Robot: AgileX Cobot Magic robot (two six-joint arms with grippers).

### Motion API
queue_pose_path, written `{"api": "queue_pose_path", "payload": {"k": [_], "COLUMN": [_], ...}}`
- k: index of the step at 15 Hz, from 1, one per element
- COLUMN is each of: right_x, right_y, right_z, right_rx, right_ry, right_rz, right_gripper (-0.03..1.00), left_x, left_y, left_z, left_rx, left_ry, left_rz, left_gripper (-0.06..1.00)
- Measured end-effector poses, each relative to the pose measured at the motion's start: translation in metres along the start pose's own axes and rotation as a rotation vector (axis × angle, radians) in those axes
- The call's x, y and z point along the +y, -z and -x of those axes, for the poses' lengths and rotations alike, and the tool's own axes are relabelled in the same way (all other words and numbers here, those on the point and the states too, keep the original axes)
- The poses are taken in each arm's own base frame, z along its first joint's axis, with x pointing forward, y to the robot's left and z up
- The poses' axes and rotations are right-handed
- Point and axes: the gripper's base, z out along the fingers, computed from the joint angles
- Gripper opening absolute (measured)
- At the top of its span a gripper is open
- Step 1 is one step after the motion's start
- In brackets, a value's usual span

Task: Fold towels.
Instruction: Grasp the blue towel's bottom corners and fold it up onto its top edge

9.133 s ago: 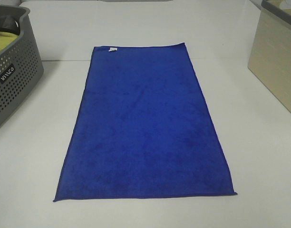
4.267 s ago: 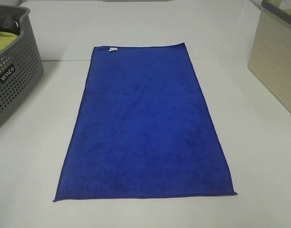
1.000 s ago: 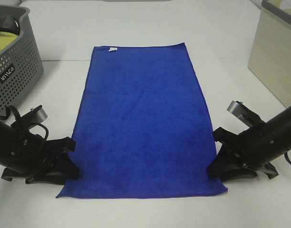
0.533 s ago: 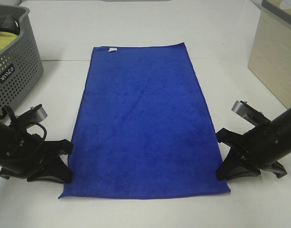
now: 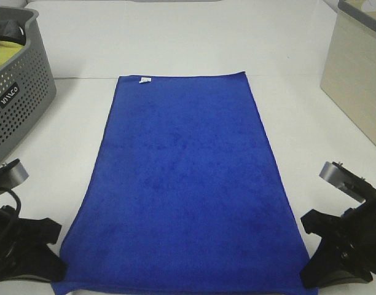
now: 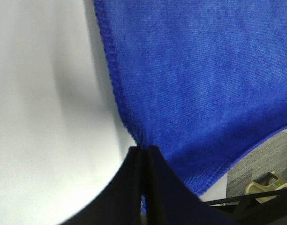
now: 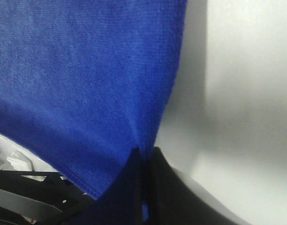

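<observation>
Nearer now, the towel (image 5: 185, 178) is being dragged by left gripper (image 6: 144, 151) and right gripper (image 7: 144, 151), both pinching only thin hem, risking slippage.

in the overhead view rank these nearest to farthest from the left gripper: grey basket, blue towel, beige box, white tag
1. blue towel: its near left corner is held by the left gripper.
2. grey basket: far left.
3. white tag, on the towel's far edge.
4. beige box, far right.
</observation>
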Motion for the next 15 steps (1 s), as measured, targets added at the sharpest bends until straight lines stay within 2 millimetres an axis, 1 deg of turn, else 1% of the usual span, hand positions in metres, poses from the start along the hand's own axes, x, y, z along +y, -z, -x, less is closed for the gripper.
{"api": "queue_pose_path", "payload": {"k": [1, 2, 4, 5, 7, 10, 13, 15], "right_x": [0.000, 0.001, 0.003, 0.006, 0.017, 0.042, 0.067, 0.078], "right_y": [0.002, 0.004, 0.008, 0.011, 0.023, 0.054, 0.081, 0.088], "right_z": [-0.009, -0.010, -0.008, -0.002, 0.019, 0.062, 0.112, 0.146], "right_rx": [-0.002, -0.015, -0.034, -0.050, -0.109, -0.239, -0.315, -0.321], "right_ry": [0.005, 0.013, 0.029, 0.044, 0.095, 0.217, 0.290, 0.322], "right_rz": [-0.002, 0.000, 0.002, 0.005, 0.018, 0.027, 0.042, 0.047], "right_gripper": [0.01, 0.01, 0.01, 0.01, 0.01, 0.01, 0.01, 0.01], "left_x": [0.000, -0.001, -0.002, -0.004, -0.012, -0.026, -0.043, -0.051], "left_y": [0.003, 0.004, 0.006, 0.008, 0.013, 0.028, 0.040, 0.042], "left_z": [-0.011, -0.013, -0.013, -0.008, 0.009, 0.047, 0.088, 0.119], "left_rx": [0.014, 0.017, 0.009, -0.008, -0.062, -0.210, -0.311, -0.369], "left_ry": [0.016, 0.016, 0.013, 0.007, -0.006, -0.037, -0.080, -0.102], "left_rz": [-0.010, -0.015, -0.021, -0.026, -0.043, -0.036, -0.055, -0.054], "left_gripper": [0.00, 0.00, 0.00, 0.00, 0.00, 0.00, 0.00, 0.00]}}
